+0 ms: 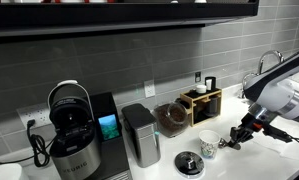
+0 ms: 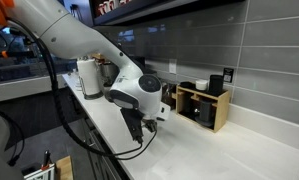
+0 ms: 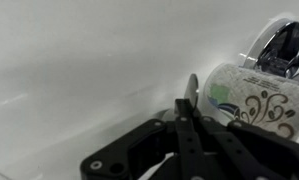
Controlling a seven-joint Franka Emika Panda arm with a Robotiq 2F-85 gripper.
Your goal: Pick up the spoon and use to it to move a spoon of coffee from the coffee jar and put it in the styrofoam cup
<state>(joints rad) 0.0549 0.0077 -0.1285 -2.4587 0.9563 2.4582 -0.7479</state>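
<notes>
My pincer is clamped narrow on the one spoon, whose bowl is near the single styrofoam cup. One coffee jar stands behind the cup on the white tabletop, beneath a grey tiled wall.

In an exterior view, the styrofoam cup stands on the surface between my end effector and the disc. The coffee jar sits behind the cup, beside the canister. In the wrist view, the spoon juts from my closed end effector, near the cup.
</notes>
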